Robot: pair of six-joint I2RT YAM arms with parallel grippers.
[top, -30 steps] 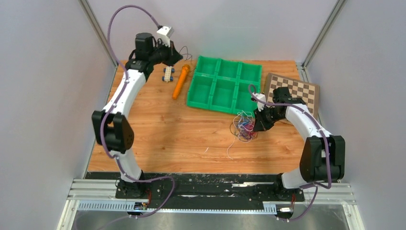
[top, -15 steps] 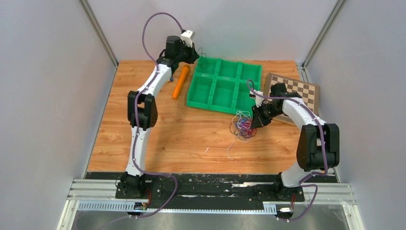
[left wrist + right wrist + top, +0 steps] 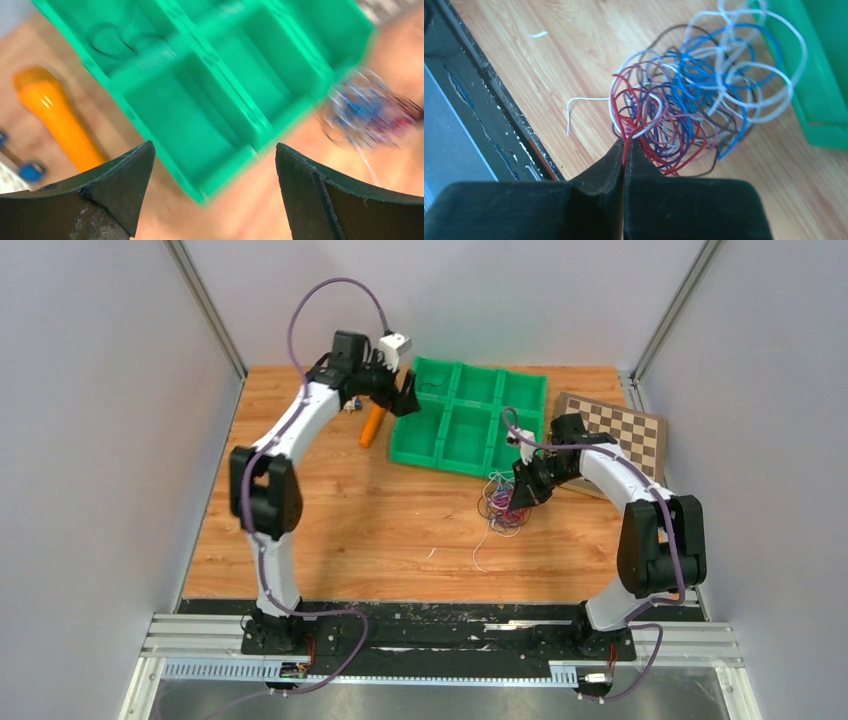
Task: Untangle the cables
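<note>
on the wooden tabletop (image 3: 330,530), seen from above, the cables (image 3: 503,505) lie in a clump just in front of the green tray (image 3: 440,466). the right gripper (image 3: 522,495) sits at the clump's right side. the left gripper (image 3: 405,400) is at the tray's left edge, near the orange microphone (image 3: 372,425).

left wrist: the left gripper (image 3: 212,150) is spread wide above the tray, and the clump shows blurred beyond it.

right wrist: the right gripper (image 3: 624,152) is pressed together, pinching a red strand of the cables (image 3: 694,110).
</note>
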